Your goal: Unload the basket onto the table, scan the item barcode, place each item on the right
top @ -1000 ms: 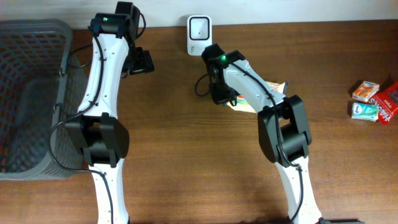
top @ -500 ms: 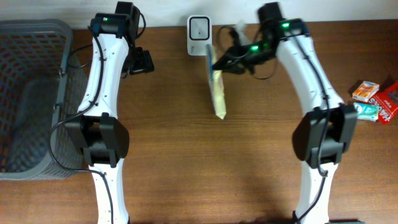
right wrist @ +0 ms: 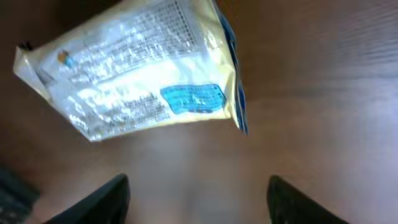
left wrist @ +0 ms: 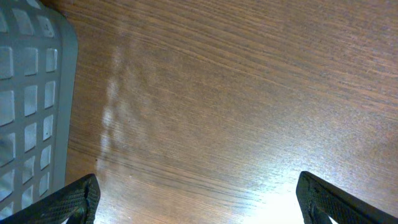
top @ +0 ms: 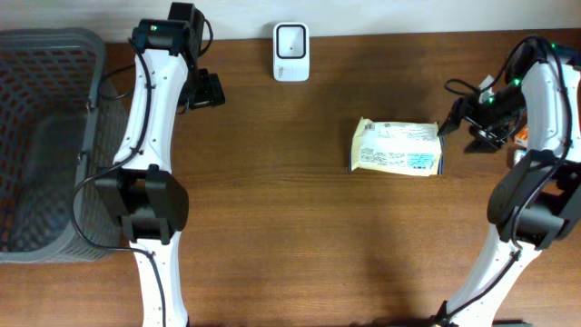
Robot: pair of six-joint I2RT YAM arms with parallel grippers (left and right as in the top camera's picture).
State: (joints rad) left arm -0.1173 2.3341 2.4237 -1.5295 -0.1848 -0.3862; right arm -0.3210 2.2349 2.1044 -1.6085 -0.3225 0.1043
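Packet [top: 397,147] flat on the tabletop [top: 272,227], just ahead of the right tool [right wrist: 198,185].
Right tool's jaws stand apart, holding nothing; only their tips show, cut off at the frame edge. Packet print is too blurred to read. Left tool [left wrist: 198,186] gapes wide and empty over bare wood, with the basket [left wrist: 31,93] at its left.

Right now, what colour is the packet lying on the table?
Pale yellow packet with a blue patch and a blue edge, clearest in the right wrist view.
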